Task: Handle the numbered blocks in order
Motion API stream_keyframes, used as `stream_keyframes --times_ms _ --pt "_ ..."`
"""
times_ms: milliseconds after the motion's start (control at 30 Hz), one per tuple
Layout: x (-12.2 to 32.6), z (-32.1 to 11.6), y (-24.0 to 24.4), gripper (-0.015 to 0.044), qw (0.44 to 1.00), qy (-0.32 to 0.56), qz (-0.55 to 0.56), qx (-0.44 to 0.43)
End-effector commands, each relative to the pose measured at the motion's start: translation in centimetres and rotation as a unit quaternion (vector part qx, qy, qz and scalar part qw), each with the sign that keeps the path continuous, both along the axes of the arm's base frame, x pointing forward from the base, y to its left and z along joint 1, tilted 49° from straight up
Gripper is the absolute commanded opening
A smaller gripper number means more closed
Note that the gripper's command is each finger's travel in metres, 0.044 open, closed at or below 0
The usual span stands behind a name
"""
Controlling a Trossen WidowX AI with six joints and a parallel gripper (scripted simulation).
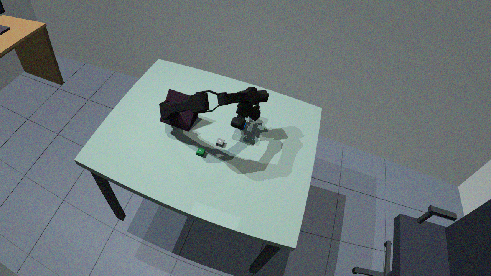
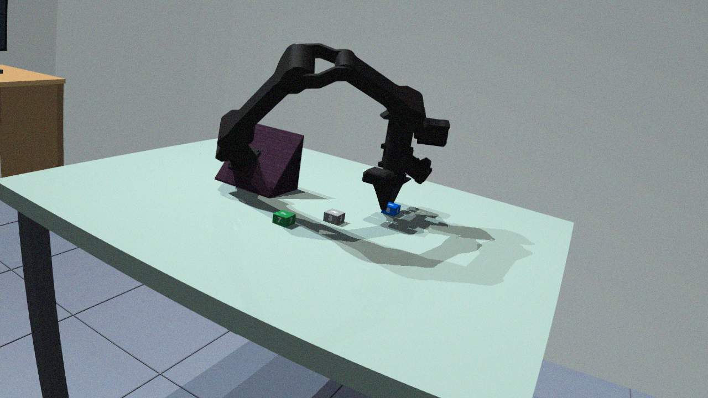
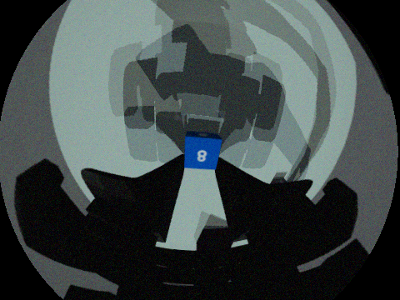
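Note:
The blue block (image 1: pixel 245 125) (image 2: pixel 392 208) (image 3: pixel 202 150) shows the digit 8. My gripper (image 1: pixel 243 124) (image 2: pixel 388 205) (image 3: pixel 200 159) is shut on it, one fingertip against each side, pointing down. The block is at or very close to the table top; I see no clear gap under it. The grey block (image 1: pixel 219 142) (image 2: pixel 334 217) shows a 3 and stands on the table, on the base side of the gripper. The green block (image 1: pixel 200 151) (image 2: pixel 283 218) shows a 7 and stands beyond the grey one, farther from the gripper. Neither is touched by the fingers.
The pale green table (image 1: pixel 144 144) (image 2: pixel 198 257) carries the arm and a dark purple wedge (image 1: pixel 188 120) (image 2: pixel 277 158) beside the arm's base. The arm's shadows fall across the table around the blocks. A wooden desk (image 1: pixel 37 51) (image 2: pixel 34 123) stands apart at the left.

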State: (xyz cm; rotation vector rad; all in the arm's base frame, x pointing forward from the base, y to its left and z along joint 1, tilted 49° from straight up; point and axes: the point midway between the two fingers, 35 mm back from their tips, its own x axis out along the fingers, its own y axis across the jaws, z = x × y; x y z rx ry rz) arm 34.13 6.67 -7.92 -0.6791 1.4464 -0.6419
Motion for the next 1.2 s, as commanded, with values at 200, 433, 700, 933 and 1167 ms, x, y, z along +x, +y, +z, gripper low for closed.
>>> stream_keyframes --times_ms 200,433,700,933,1167 --pt "0.0 0.0 0.0 0.0356 1.000 0.001 0.004 -0.001" --pt "0.0 0.7 0.9 0.0400 1.000 0.001 0.004 -0.001" --pt "-0.2 2.3 3.1 0.0400 1.000 0.001 0.004 0.000" --pt "-6.4 0.5 12.0 0.0400 1.000 0.005 0.007 0.012" --pt "-10.7 -0.2 15.7 0.0400 1.000 0.004 0.004 0.005"
